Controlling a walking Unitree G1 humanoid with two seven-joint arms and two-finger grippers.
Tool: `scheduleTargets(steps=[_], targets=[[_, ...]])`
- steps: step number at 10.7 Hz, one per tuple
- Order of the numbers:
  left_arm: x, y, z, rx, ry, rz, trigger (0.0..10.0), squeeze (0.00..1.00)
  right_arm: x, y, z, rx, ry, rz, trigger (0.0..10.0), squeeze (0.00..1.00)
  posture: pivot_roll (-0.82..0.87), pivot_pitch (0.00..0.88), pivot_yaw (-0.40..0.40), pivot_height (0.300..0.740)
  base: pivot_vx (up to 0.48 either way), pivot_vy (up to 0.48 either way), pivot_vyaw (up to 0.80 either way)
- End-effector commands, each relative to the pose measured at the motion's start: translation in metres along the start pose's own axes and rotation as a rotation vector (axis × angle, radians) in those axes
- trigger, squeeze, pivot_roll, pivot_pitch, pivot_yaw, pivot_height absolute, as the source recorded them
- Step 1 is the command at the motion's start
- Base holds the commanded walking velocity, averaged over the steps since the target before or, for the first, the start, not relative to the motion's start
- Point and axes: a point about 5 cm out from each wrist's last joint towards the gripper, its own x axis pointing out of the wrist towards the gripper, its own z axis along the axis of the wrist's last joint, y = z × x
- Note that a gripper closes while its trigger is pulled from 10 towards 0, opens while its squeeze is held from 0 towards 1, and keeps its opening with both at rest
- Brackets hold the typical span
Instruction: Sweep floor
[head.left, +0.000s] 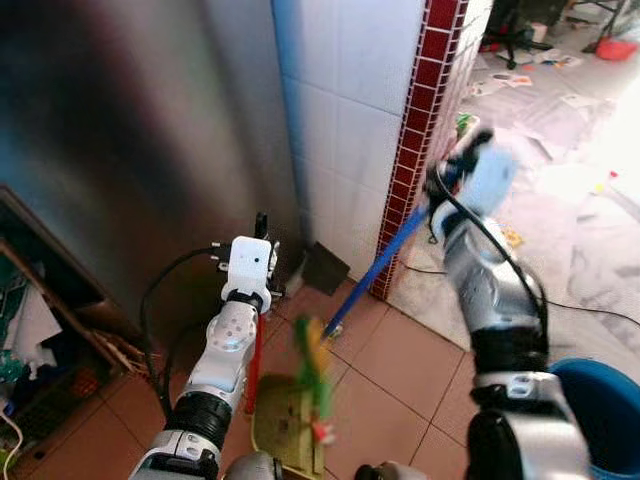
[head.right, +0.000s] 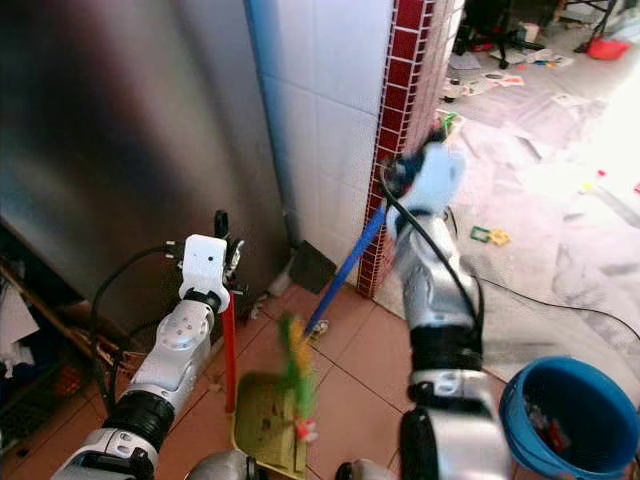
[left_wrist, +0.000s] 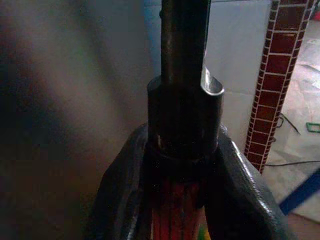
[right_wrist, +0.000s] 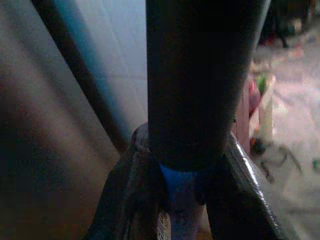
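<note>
At nine o'clock the left claw (left_wrist: 182, 165) is closed round the red dustpan handle (head.right: 229, 345), keeping the yellow-green dustpan (head.right: 268, 420) flat on the tiled floor (head.right: 350, 350) to catch dirt. At two o'clock the right claw (right_wrist: 182, 170) clamps the blue broom handle (head.left: 375, 270), slanted so its head reaches the pan.

From where I stand, no writing, label, brand or number can be read anywhere. The papers (head.left: 560, 100) scattered on the far floor are too blurred to read.
</note>
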Motion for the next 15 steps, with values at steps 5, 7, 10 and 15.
scheduleTargets(steps=[5,7,10,15], targets=[[-0.003,0.005,0.024,-0.022,-0.11,-0.08,10.0,0.0,-0.016,-0.012,0.05,-0.202,-0.346,0.042,10.0,0.0,-0.07,0.0,0.033,0.74,0.0,0.0,0.0],[-0.016,0.005,0.028,-0.058,-0.142,-0.186,10.0,0.0,-0.033,-0.028,0.032,-0.342,-0.327,0.033,10.0,0.0,-0.07,0.0,0.034,0.74,0.0,0.0,0.0],[-0.031,-0.011,0.027,-0.063,-0.126,-0.45,10.0,0.0,-0.041,-0.048,0.007,-0.43,-0.224,-0.056,10.0,0.0,-0.07,0.0,0.045,0.74,0.0,0.0,0.0],[-0.022,0.022,0.028,0.166,-0.113,-0.254,10.0,0.0,-0.046,-0.057,-0.038,-0.52,0.033,-0.122,10.0,0.0,-0.07,0.0,0.048,0.74,0.0,0.0,0.0]])
